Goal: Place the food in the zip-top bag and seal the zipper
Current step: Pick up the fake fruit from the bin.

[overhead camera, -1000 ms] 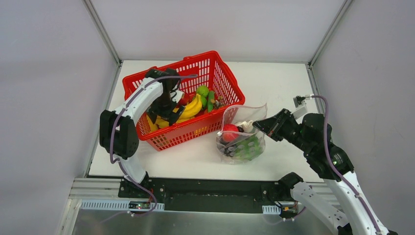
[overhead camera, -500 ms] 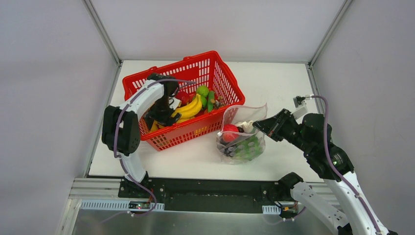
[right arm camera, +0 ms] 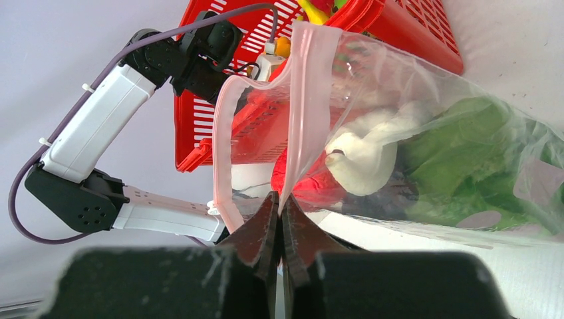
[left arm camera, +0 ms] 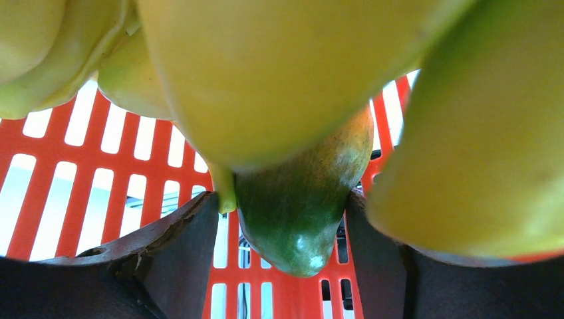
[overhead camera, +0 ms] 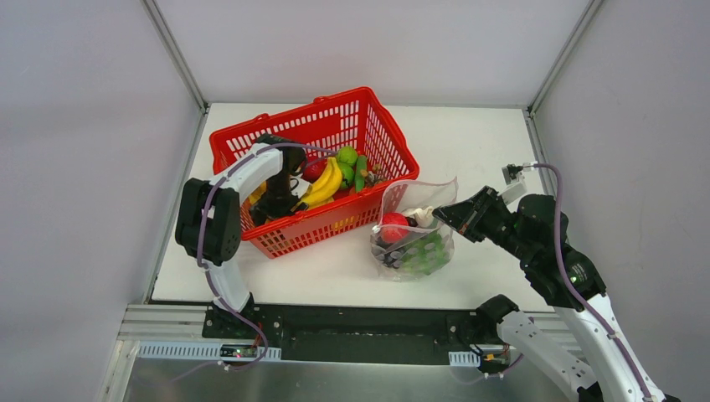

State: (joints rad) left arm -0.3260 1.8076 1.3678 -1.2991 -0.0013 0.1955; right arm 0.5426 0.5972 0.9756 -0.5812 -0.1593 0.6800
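Two robot arms, the left arm (overhead camera: 247, 167) at left of centre and the right arm (overhead camera: 607, 343) at lower right. Both have glossy white shells, bulky black joints and a thin purple cable (overhead camera: 558, 209) running alongside. The right gripper (right arm camera: 279, 199) is dark and scuffed.

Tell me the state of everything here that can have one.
zip-top bag: open, partly filled.
zipper: unsealed, strips apart.
right hand: shut on the zipper.
left hand: open, down in the red basket, fingers either side of a green piece.
red basket: upright, bananas inside.
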